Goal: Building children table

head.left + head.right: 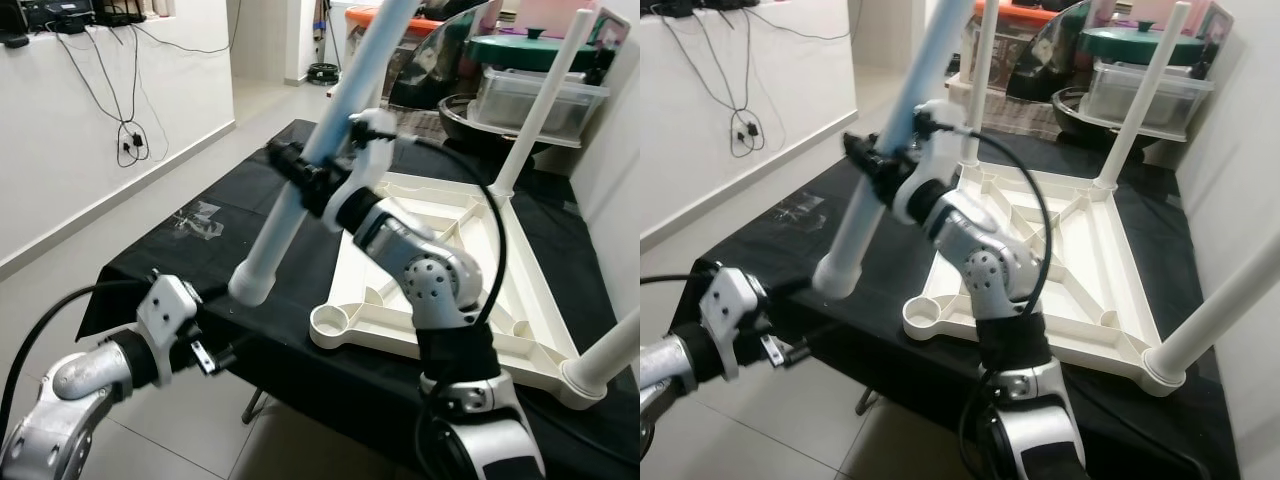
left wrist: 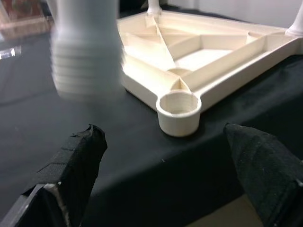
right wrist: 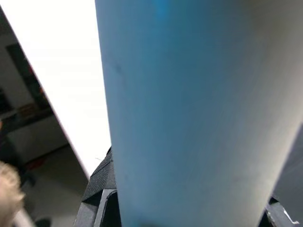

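Upside-down white kids' table (image 1: pixel 440 262) lies on a tabletop (image 1: pixel 250 215) covered in black cloth, underside ribs facing up. Three legs already stand in their corner sockets: two far ones (image 1: pixel 1143 100) (image 1: pixel 980 75) and one at the near right corner (image 1: pixel 1215 310). Near left corner socket (image 2: pixel 179 105) is empty (round cup, open top). Right gripper (image 1: pixel 300 178) is raised over the left part of the tabletop with its jaws clamped round the fourth leg (image 1: pixel 325 150), a pale blue-white tube held tilted, top end leaning to the right, ribbed lower end (image 2: pixel 85 61) hanging above the cloth just beside the empty socket, not in it. Left gripper (image 2: pixel 165 161) sits low at the near edge of the tabletop, jaws spread wide and holding nothing, pointed at the empty socket. Behind the table: stacked plastic tubs (image 1: pixel 535 95) and a dark bowl. Cables hang down the white wall (image 1: pixel 125 110) on the left.
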